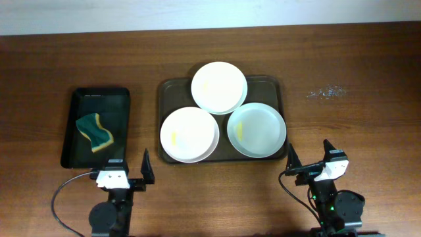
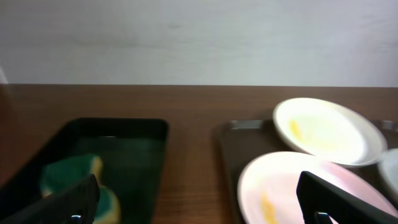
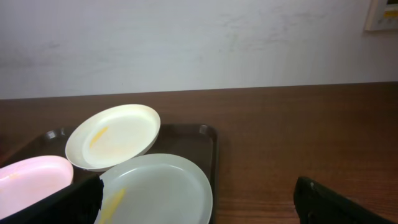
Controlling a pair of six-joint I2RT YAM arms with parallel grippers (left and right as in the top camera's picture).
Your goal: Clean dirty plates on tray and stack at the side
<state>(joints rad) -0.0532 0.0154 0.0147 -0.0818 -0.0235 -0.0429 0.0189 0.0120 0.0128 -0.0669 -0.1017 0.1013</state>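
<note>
Three white plates lie on the brownish-grey tray [image 1: 271,83]: a far plate [image 1: 219,86], a front-left plate [image 1: 189,134] and a front-right plate [image 1: 256,130]. Each has a small yellow smear. My left gripper [image 1: 129,168] is open and empty at the table's front, below the black tray. My right gripper [image 1: 309,158] is open and empty, just front-right of the tray. In the left wrist view the front-left plate [image 2: 280,186] and the far plate [image 2: 326,130] show. In the right wrist view the front-right plate [image 3: 155,190] and the far plate [image 3: 115,137] show.
A smaller black tray [image 1: 118,99] at the left holds a green and yellow sponge [image 1: 95,131]; both show in the left wrist view, tray [image 2: 134,155] and sponge [image 2: 71,177]. Some pale specks [image 1: 327,93] lie on the wood right of the brownish-grey tray.
</note>
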